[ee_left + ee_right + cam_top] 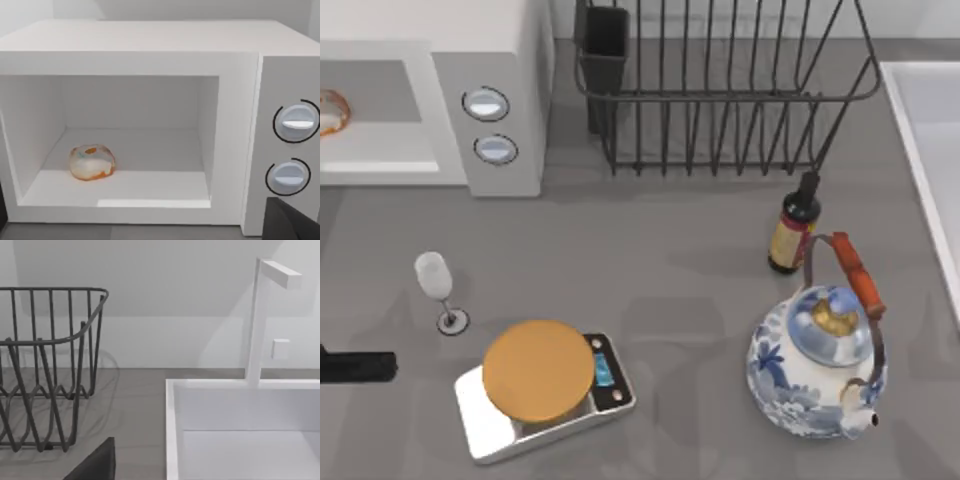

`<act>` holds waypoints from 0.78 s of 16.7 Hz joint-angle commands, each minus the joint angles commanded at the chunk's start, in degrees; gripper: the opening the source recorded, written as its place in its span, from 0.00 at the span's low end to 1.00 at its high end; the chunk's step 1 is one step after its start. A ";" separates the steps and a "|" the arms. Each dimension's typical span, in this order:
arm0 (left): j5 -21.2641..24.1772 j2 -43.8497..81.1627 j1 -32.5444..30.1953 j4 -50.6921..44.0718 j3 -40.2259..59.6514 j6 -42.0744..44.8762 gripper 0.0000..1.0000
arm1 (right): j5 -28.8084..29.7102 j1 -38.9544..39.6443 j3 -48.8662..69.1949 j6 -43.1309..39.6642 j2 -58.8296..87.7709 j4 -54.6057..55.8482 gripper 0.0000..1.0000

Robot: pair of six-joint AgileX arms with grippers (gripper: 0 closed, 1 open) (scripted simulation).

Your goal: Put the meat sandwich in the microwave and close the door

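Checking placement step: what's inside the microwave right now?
The meat sandwich lies on the floor of the microwave cavity, toward its left wall, apart from it. Nothing else sits inside. The cavity front is uncovered; the door itself can't be made out.

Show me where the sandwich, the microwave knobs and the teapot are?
meat sandwich (92, 162), left wrist view, middle of its pale top, inside the microwave.
upper knob (297, 121), left wrist view, its centre.
lower knob (288, 176), left wrist view, its centre.
teapot (800, 375), top view, its painted body.

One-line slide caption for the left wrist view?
Meat sandwich resting on the floor of the open microwave, left of its two knobs.
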 joint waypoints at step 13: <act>-6.35 7.72 -6.35 6.47 1.13 0.07 0.00 | 0.00 0.00 0.00 0.00 0.00 0.00 1.00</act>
